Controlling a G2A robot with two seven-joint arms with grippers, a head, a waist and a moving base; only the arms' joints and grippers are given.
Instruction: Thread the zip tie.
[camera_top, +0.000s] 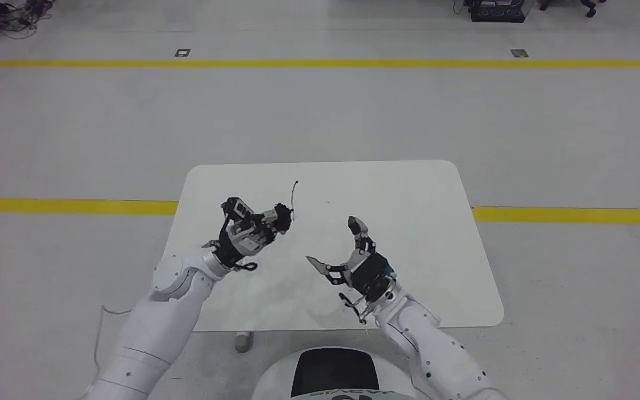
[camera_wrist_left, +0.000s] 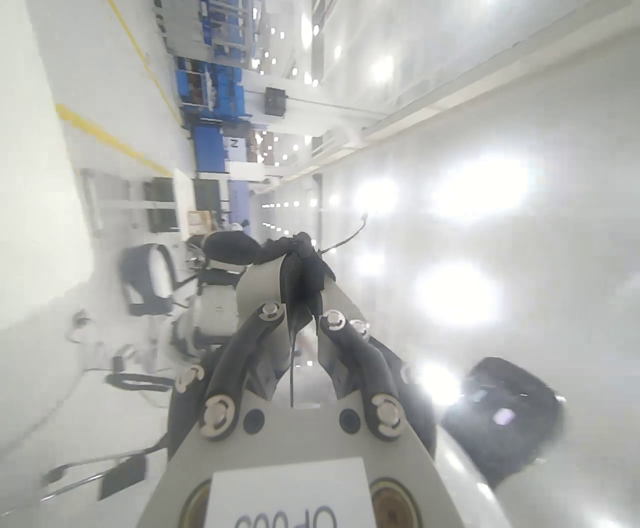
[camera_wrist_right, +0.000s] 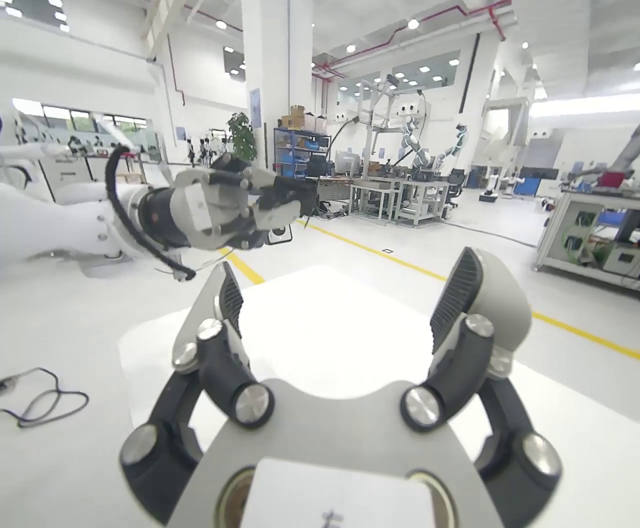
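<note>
Nearest to me, the right gripper (camera_top: 335, 245) is raised above the table (camera_top: 420, 200) with its jaws spread wide and nothing between them. I judge this posture to be deliberate: the empty fingers face the other arm, ready to receive a free end.

Just beyond, the left gripper (camera_top: 280, 218) is clamped on the zip tie (camera_top: 294, 190), also lifted clear of the table. The grip sits partway along the strap. One thin black end curves out past the fingertips toward the far side of the table. The remainder runs back between the fingers toward the wrist. Held this way, the projecting end is presented for pickup.

I cannot tell which end carries the head. Threading is not yet begun, as I see no closed loop.
</note>
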